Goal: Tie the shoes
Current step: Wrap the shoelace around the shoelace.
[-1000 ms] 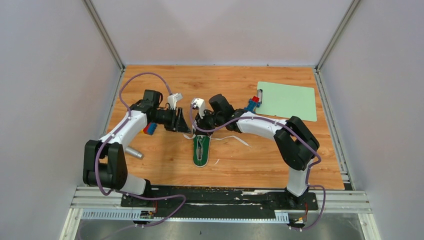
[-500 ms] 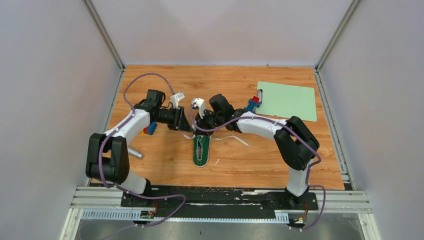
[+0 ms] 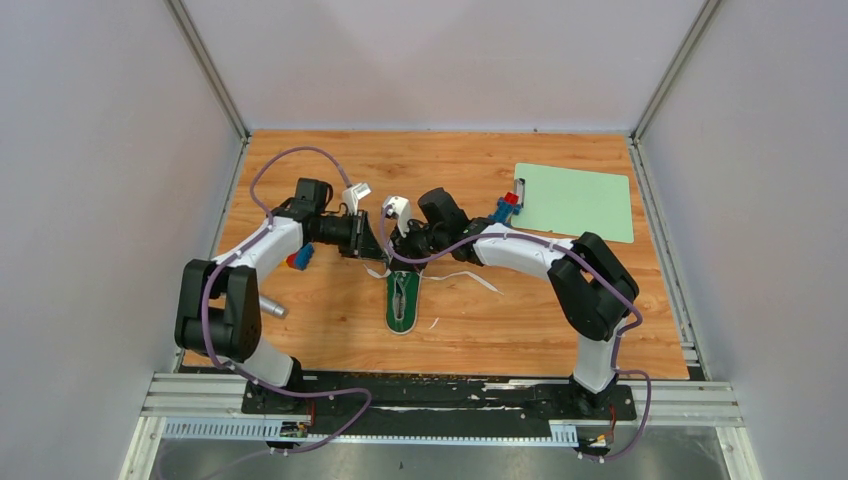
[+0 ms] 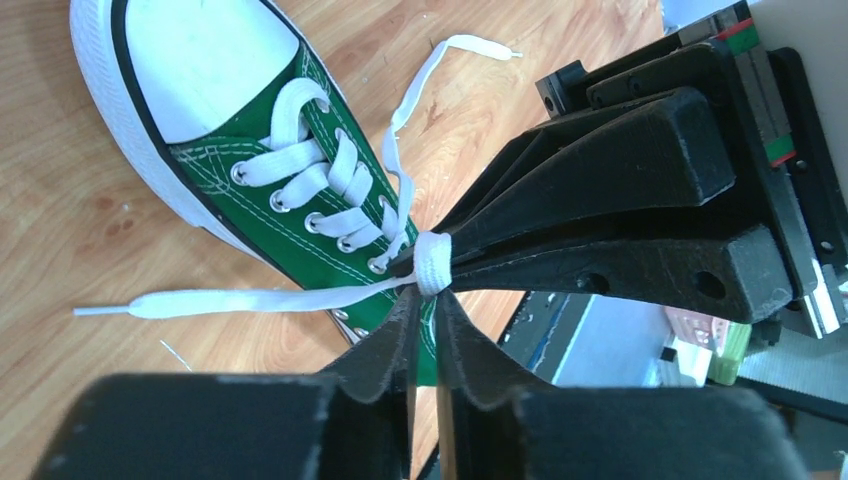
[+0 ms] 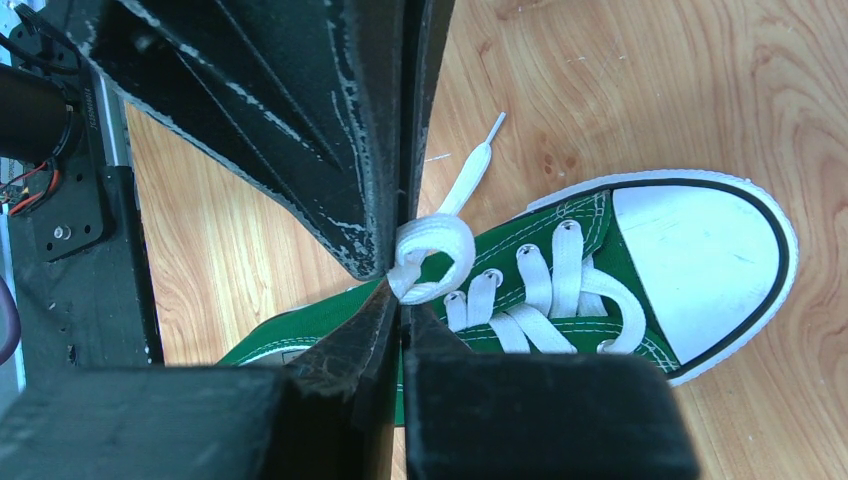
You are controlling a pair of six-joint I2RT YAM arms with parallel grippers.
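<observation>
Working outward from the sneaker [image 3: 402, 303], which lies near the middle of the bench [image 3: 540, 330] with its heel toward the arm bases, there is open wood on every side of it. The side walls [image 3: 110, 200] stand far off, the green board [image 3: 575, 200] sits well to the sneaker's right and far side, and the metal cylinder [image 3: 268, 305] lies well to its left, so room is not the worry. The risk sits just above the sneaker's top eyelets, where the left pincer [image 4: 425, 300] and right pincer [image 5: 400, 300] meet tip to tip. Each is closed narrow on the white laces [image 4: 330, 185], at a small loop [image 5: 432, 250]. An uneven pull apart would likely drag the light sneaker sideways or lift its heel. The thin flat lace could also slip from either grip and let the loop collapse. With the tips touching or nearly so, any inward move risks a knock. The loose ends [image 4: 200, 302] trail beside the sneaker and could snag.
</observation>
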